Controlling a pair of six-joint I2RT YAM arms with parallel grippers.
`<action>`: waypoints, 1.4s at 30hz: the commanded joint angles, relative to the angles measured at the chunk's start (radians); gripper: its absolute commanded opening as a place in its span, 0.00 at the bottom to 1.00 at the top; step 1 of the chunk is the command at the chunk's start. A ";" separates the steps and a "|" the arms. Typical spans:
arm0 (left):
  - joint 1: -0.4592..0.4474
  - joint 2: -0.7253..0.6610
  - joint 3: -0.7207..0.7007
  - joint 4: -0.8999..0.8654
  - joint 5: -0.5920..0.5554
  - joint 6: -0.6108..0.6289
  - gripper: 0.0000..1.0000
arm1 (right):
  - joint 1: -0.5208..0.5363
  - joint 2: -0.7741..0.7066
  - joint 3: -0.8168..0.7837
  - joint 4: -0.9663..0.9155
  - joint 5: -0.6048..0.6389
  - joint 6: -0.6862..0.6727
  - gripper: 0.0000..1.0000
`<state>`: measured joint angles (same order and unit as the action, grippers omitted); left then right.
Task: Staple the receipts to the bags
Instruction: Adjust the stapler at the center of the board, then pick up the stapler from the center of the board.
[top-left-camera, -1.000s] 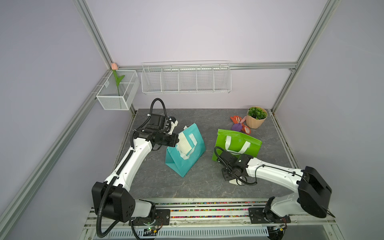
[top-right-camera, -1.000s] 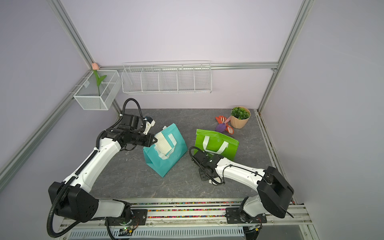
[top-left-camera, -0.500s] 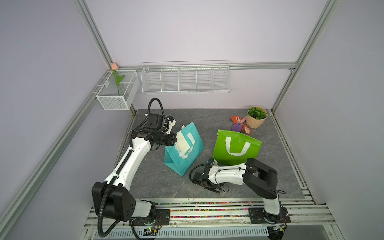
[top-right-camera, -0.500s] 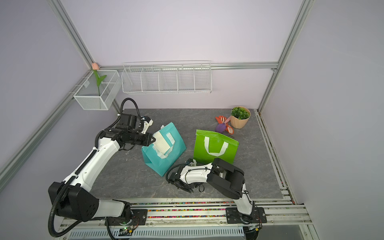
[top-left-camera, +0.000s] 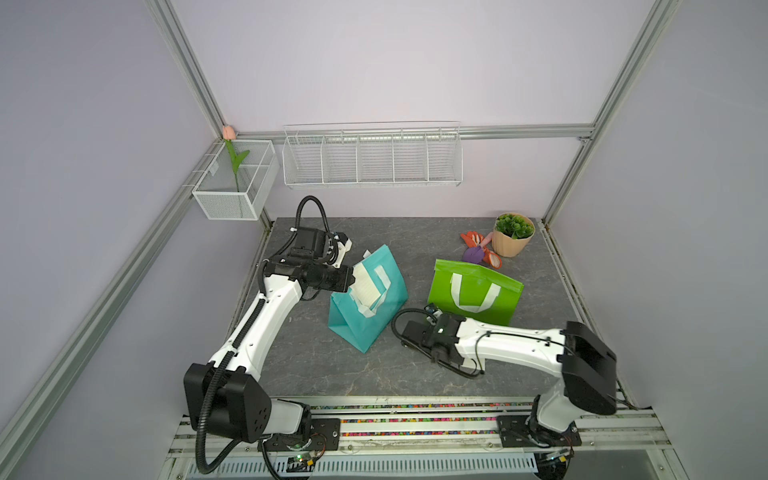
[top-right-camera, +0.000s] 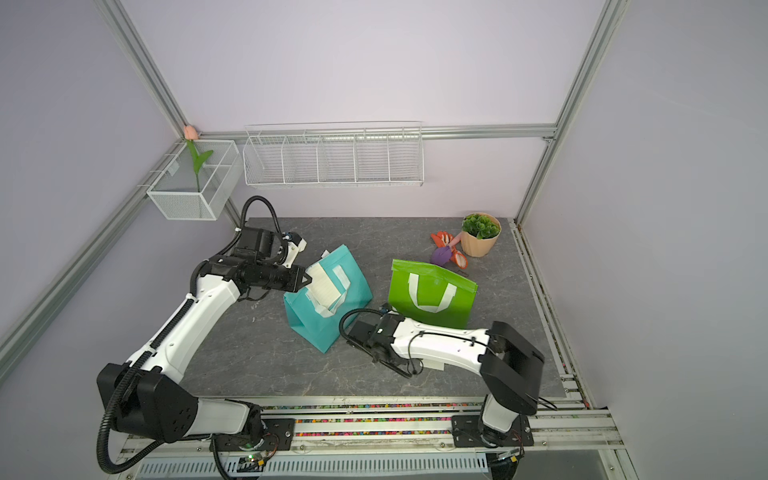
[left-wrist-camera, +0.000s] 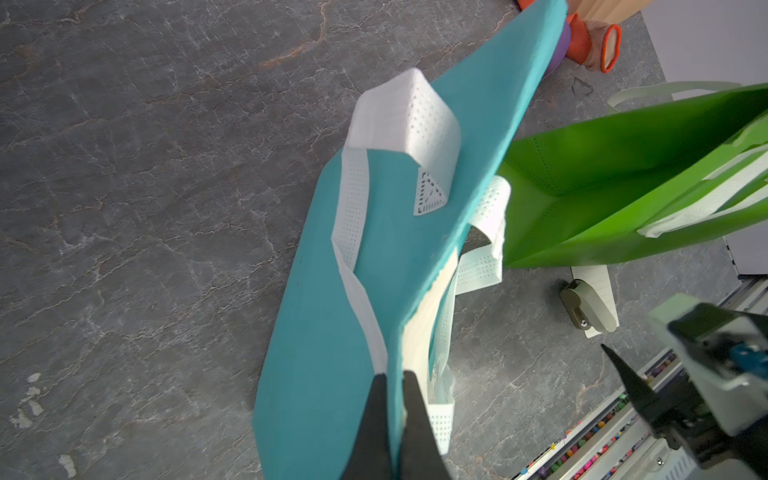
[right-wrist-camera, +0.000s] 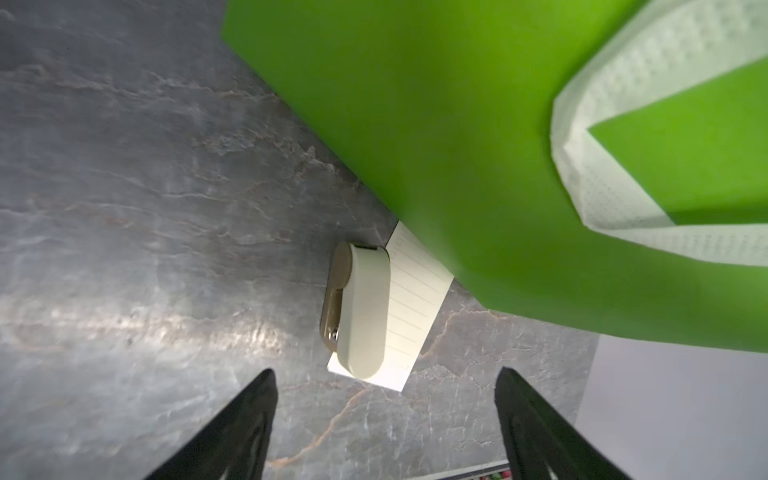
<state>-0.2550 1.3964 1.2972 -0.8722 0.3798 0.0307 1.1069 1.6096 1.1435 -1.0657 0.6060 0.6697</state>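
In a top view, a teal fabric tote bag (top-left-camera: 357, 328) and a bright green fabric tote bag (top-left-camera: 473, 291) stand side by side. Left wrist: your left gripper (left-wrist-camera: 392, 376) clamps the teal rim with a cream lined paper receipt (left-wrist-camera: 424, 324); hold steady. Right wrist: your right gripper (right-wrist-camera: 386, 374) gapes wide over a small cream plastic stapler (right-wrist-camera: 368, 307) lying on a second receipt (right-wrist-camera: 411, 307); straddle it squarely before closing. Two bags, two receipts, one stapler.

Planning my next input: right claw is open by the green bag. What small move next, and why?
Probably advance the right claw onto the stapler and close: it lies ungripped on a receipt ahead of the open claw, while the left claw pins the teal bag.
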 joint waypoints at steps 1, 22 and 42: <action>0.005 0.019 0.016 -0.026 0.030 0.006 0.00 | -0.067 -0.042 -0.055 0.088 -0.227 -0.127 0.83; -0.016 0.029 0.010 -0.042 0.010 0.022 0.00 | -0.268 0.086 -0.139 0.304 -0.389 -0.170 0.37; -0.064 0.092 0.062 -0.058 0.101 0.033 0.00 | -0.231 -0.219 0.150 0.586 -0.352 -0.245 0.10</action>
<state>-0.3103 1.4673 1.3357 -0.8764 0.4393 0.0494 0.8688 1.3705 1.2877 -0.6514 0.2638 0.4595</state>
